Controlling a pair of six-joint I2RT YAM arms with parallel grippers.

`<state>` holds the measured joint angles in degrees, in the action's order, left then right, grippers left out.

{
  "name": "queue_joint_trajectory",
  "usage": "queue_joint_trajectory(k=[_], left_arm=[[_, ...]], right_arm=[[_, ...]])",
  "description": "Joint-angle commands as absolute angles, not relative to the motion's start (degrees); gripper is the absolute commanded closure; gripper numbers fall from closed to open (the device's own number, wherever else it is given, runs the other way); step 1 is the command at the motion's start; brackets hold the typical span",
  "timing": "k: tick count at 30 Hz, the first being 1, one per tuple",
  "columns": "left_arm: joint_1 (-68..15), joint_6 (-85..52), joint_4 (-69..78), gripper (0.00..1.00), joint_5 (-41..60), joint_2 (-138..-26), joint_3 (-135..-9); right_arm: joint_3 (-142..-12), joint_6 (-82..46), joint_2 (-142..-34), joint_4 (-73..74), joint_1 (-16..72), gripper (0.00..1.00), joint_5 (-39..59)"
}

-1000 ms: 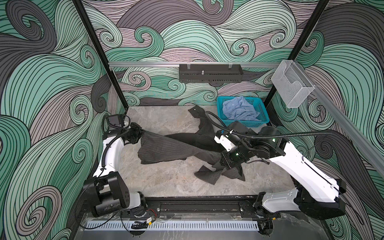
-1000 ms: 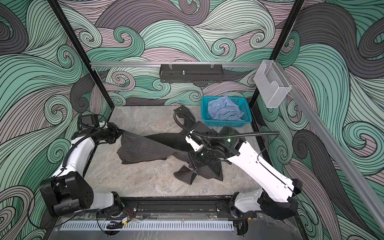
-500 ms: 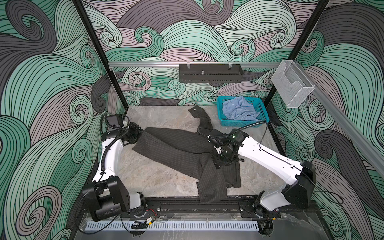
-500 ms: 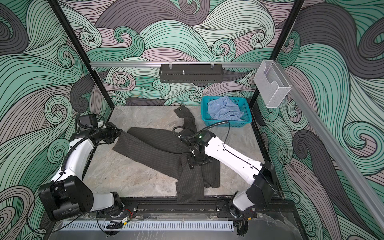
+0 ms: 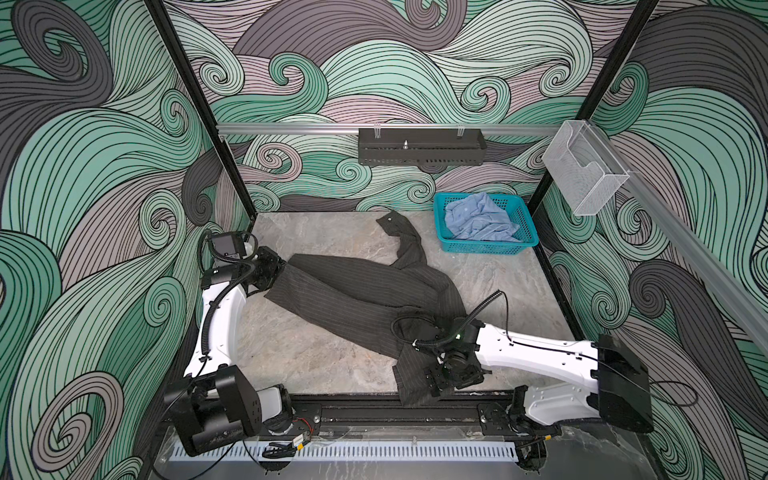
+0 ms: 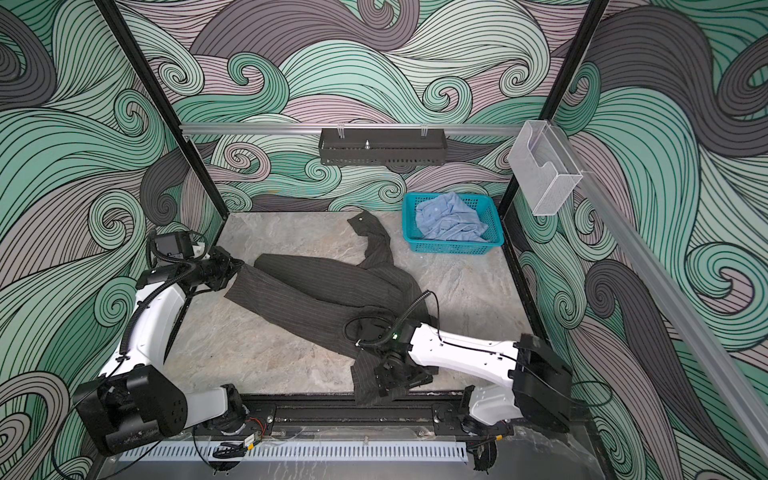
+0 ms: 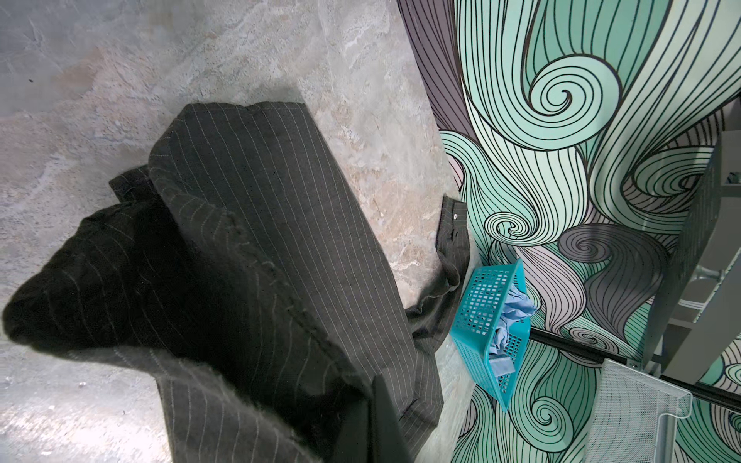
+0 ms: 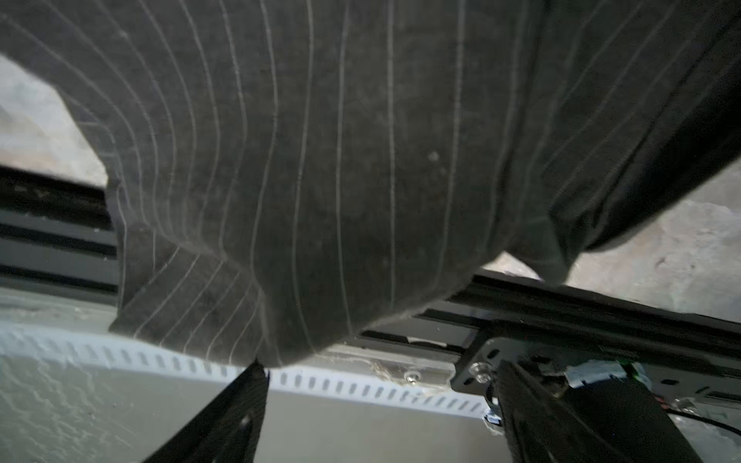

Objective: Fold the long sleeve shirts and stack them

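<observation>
The dark pinstriped long sleeve shirt point(image 5: 353, 299) point(image 6: 316, 295) lies stretched slantwise across the table, from far left to the front edge. One sleeve point(image 5: 399, 232) points toward the back. My left gripper point(image 5: 278, 272) point(image 6: 239, 266) point(image 7: 373, 425) is shut on the shirt's left edge point(image 7: 260, 224). My right gripper point(image 5: 434, 386) point(image 6: 386, 382) point(image 8: 381, 421) stands open low over the shirt's front end point(image 8: 361, 160), which hangs over the front rail. The cloth lies just past its fingertips point(image 8: 240, 401), unpinched. The light blue shirt point(image 5: 478, 220) point(image 6: 449, 220) point(image 7: 517, 308) sits crumpled in the basket.
A teal mesh basket point(image 5: 490, 248) point(image 6: 453, 248) point(image 7: 477, 320) stands at the back right corner. A black rail point(image 5: 353, 409) runs along the front edge. A white wire-mesh bin point(image 5: 582, 174) and a black tray point(image 5: 419, 147) hang on the upper rails.
My right gripper opened and let go of the dark shirt, then moved down toward the front edge. The shirt went from bunched to stretched out. My left gripper kept its hold.
</observation>
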<state>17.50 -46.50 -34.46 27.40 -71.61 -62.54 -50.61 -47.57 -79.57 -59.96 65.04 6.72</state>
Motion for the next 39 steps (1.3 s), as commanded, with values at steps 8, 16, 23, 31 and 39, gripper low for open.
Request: queue_joint_trajectory(k=[8, 16, 23, 31, 39], left_arm=[[17.9, -45.0, -36.7, 1.0, 26.3, -69.3, -61.7], [18.1, -44.8, -36.0, 1.0, 26.1, -69.3, -61.0], [18.8, -45.1, -35.2, 1.0, 26.0, -69.5, -60.5], [19.7, -45.0, -35.9, 1.0, 26.3, -68.0, -60.3], [19.7, -44.0, -38.4, 1.0, 27.0, -65.2, -58.3]], right_arm=[[-50.0, -48.9, -84.8, -42.7, 66.0, 0.46, 12.3], [-60.7, -42.1, -83.0, -50.1, 82.0, 1.0, 4.0], [-69.3, -31.8, -93.8, -51.7, 102.8, 1.0, 7.2], [-62.0, -41.2, -82.9, -53.3, 98.2, 0.35, -2.2], [-55.6, -43.2, -68.3, -52.2, 70.6, 0.22, -8.2]])
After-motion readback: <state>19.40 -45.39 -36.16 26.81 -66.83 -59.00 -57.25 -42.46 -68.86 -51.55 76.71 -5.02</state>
